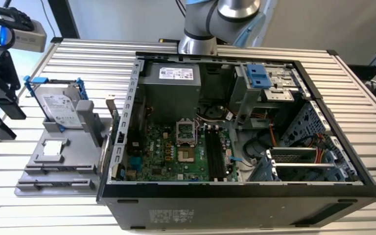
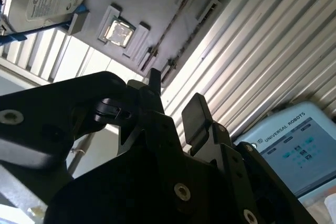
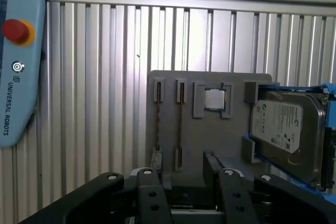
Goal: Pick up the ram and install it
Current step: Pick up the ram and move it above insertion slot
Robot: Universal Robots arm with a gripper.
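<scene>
While the fingers (image 3: 212, 169) stand wide apart with nothing between them, the gripper (image 3: 184, 158) hangs clear of the grey holder (image 3: 205, 135). Down there the ram (image 3: 179, 124) sits edge-on in its slot, a second thin bar (image 3: 158, 124) alongside. The square chip (image 3: 214, 99) comes next, then the hard drive (image 3: 286, 129). The open computer case (image 1: 240, 122) stands at the exterior view's right of the holder.

Ribbed metal tbl (image 3: 105, 51), matt grey plastic tray (image 3: 210, 135), shiny HDD (image 3: 286, 129)
</scene>
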